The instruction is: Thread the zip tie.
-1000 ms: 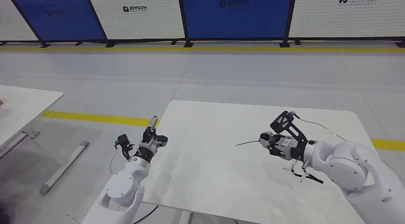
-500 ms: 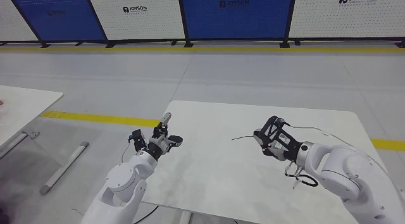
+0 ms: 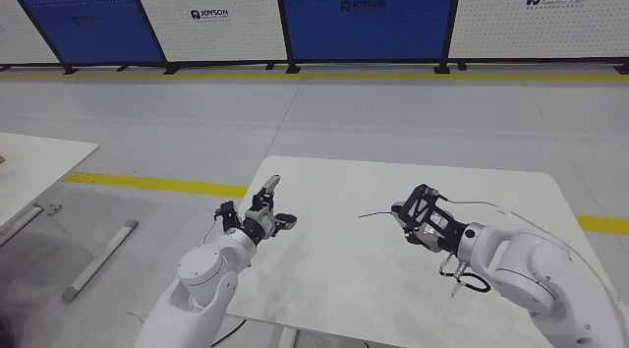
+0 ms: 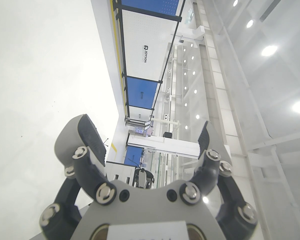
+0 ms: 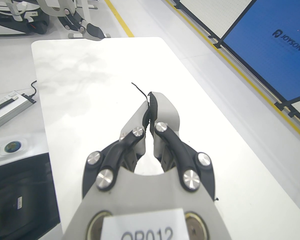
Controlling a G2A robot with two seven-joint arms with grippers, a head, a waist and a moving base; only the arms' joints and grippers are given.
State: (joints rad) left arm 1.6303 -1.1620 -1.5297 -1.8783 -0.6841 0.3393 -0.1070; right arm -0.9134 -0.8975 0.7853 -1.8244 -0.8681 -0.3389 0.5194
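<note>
A thin black zip tie [image 3: 374,214] sticks out leftward from my right gripper [image 3: 401,213], which hovers over the right half of the white table [image 3: 324,279]. In the right wrist view the right gripper [image 5: 149,100] is shut on the zip tie [image 5: 139,90], and a short curved end pokes past the fingertips. My left gripper [image 3: 273,203] is at the table's left edge, a good gap away from the tie. In the left wrist view the left gripper [image 4: 147,136] stands open with nothing between its fingers [image 4: 90,133]. The left gripper [image 5: 91,29] also appears beyond the table's far edge.
A second white table [image 3: 39,161] stands off to the left across a stretch of floor. Blue and white panels [image 3: 369,4] line the back behind a yellow floor line. A grey box with a cable [image 5: 10,106] lies below the table's side.
My left gripper has moved right and forward to the table's left edge. My right gripper has shifted a little left with the zip tie, narrowing the gap between the two.
</note>
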